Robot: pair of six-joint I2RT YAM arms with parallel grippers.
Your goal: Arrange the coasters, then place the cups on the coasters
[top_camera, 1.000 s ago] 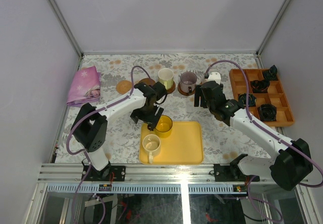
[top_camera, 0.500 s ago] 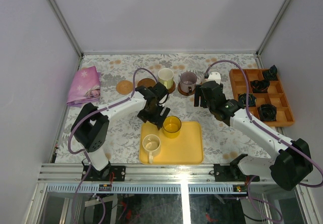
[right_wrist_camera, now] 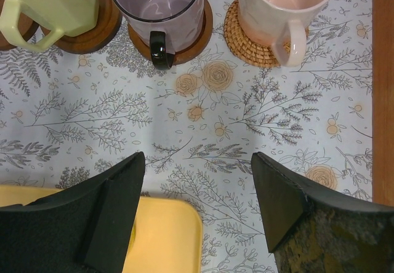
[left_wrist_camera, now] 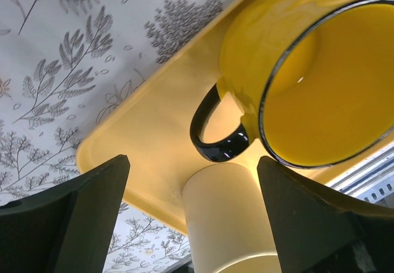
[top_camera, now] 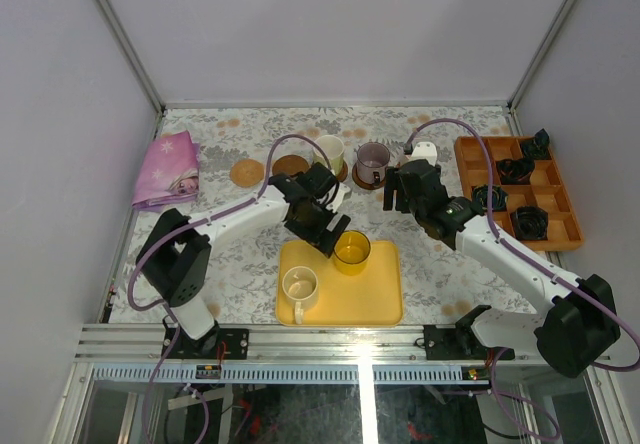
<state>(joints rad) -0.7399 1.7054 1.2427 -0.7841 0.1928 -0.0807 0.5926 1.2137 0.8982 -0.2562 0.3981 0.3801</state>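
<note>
A yellow cup (top_camera: 352,251) (left_wrist_camera: 308,82) with a black handle (left_wrist_camera: 218,131) stands at the far edge of the yellow tray (top_camera: 375,294). My left gripper (top_camera: 320,226) (left_wrist_camera: 194,224) hangs open just left of it, pushing it right. A cream cup (top_camera: 300,286) (left_wrist_camera: 228,217) stands on the tray beyond the fingers. At the back, a second cream cup (top_camera: 330,151) (right_wrist_camera: 49,5), a grey-purple cup (top_camera: 373,161) (right_wrist_camera: 157,5) and a pink cup (right_wrist_camera: 286,5) each sit on a coaster (right_wrist_camera: 191,39). A tan coaster (top_camera: 246,172) and a dark coaster (top_camera: 291,164) lie bare. My right gripper (top_camera: 405,192) (right_wrist_camera: 197,211) is open and empty.
A folded pink cloth (top_camera: 167,169) lies at the back left. An orange divided tray (top_camera: 520,189) with small black objects stands at the right. The yellow tray's corner (right_wrist_camera: 166,236) shows under the right gripper.
The yellow cup has shifted right along the tray's far edge, and my left gripper moved right with it while its jaws widened. The right arm has not moved.
</note>
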